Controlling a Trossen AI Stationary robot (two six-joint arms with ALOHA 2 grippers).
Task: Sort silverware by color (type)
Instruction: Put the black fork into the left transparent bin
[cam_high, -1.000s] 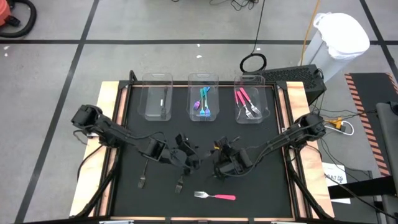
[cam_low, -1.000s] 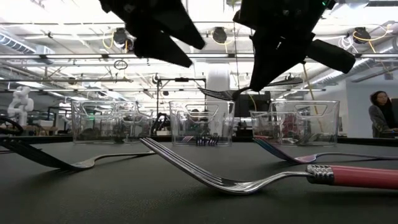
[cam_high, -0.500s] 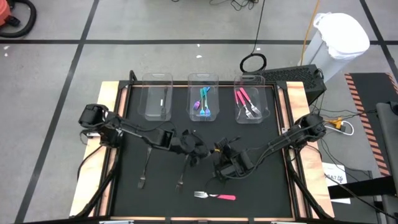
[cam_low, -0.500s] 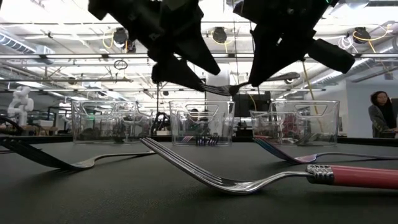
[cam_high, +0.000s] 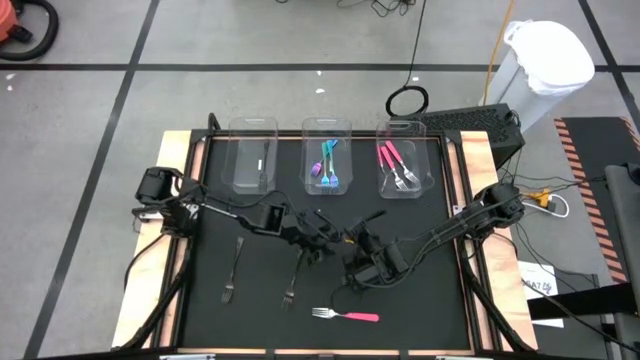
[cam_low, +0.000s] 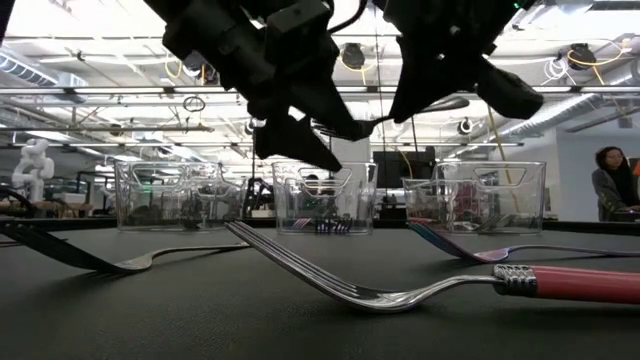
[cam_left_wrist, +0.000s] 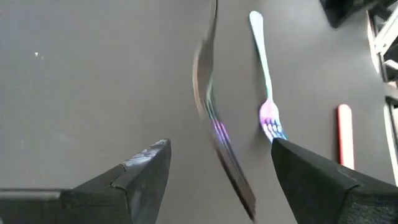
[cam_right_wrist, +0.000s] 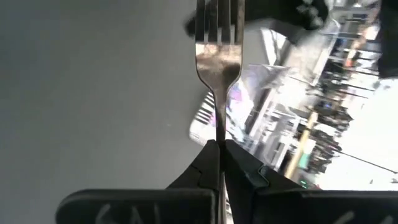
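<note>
Above the mat's centre: both grippers meet, raised off the black mat (cam_high: 420, 300).
Right gripper (cam_right_wrist: 219, 144): clenched on the neck of a dark grey fork (cam_right_wrist: 218, 37), tines pointing away from the wrist; in the low view this fork (cam_low: 440, 104) hangs in the air, well above the mat.
Left gripper (cam_left_wrist: 217, 163): jaws spread, with the held fork's handle (cam_left_wrist: 214, 118) running between the two fingers; whether either finger touches it cannot be told.
Left gripper, high view: just beside the right gripper (cam_high: 358, 240), at (cam_high: 322, 232).
Dark forks on mat: two lie on the left half, one (cam_high: 232, 270) nearer the left edge and one (cam_high: 293, 280) beside it, apart from each other.
Pink-handled fork (cam_high: 345, 316): lies flat near the front edge, silver tines toward the left arm's side; close to the low camera (cam_low: 440, 285).
Left bin (cam_high: 253, 155): clear plastic, holds a dark fork.
Middle bin (cam_high: 328, 128): holds blue/teal-handled forks (cam_high: 330, 165).
Right bin (cam_high: 402, 128): holds pink-handled forks (cam_high: 395, 165).
Background, low view: a person (cam_low: 612, 182) stands at the far right of the room.
</note>
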